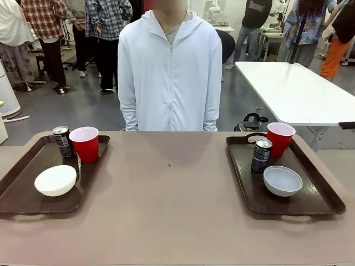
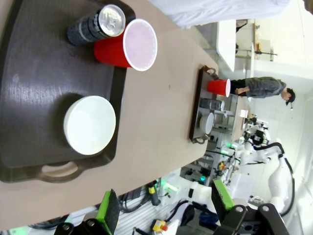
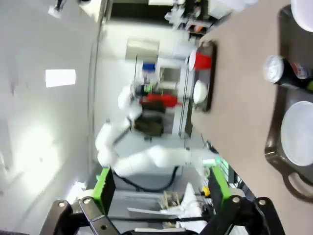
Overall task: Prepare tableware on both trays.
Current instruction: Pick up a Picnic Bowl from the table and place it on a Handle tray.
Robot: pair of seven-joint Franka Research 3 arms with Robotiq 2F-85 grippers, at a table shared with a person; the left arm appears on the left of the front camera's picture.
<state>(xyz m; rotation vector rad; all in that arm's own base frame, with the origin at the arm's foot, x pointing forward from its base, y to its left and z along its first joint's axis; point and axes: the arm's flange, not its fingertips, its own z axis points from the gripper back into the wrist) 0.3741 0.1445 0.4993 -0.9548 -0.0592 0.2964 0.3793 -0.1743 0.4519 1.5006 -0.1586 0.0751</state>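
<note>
Trays [image 1: 33, 205] [image 1: 316, 206] each carry cup, can, bowl. I see left gripper [image 2: 164, 204] and right gripper [image 3: 159, 188] jaws spread wide, holding nothing.

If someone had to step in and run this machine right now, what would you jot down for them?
Left gripper: open, holding nothing, above the table's near edge.
Right gripper: open, holding nothing.
Left dark brown plastic tray: small dark drink can, red plastic cup, cream-white shallow bowl.
Right dark brown plastic tray: second dark can, second red cup, grey-white shallow bowl.
Done: each tray holds one of each.
Left: apparently nothing.
</note>
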